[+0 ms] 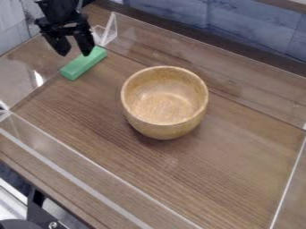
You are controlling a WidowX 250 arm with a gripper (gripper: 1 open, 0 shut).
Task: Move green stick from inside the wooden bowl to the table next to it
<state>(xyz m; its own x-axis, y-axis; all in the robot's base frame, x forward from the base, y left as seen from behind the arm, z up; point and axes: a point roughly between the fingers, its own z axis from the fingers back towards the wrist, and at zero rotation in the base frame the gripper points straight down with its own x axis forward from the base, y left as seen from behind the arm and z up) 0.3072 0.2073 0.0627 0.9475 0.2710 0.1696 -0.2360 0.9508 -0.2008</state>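
The green stick (84, 63) lies flat on the table (180, 170), up at the far left, a short way left of the wooden bowl (165, 101). The bowl stands upright in the middle with nothing visible inside. My gripper (68, 45) hangs pointing down just above the stick's far end, open, its two black fingers spread with nothing between them. Whether a fingertip touches the stick I cannot tell.
Clear acrylic walls (72, 170) edge the tabletop on all sides, one close behind the gripper at the far left corner. Blue upholstered furniture rises beyond the back edge.
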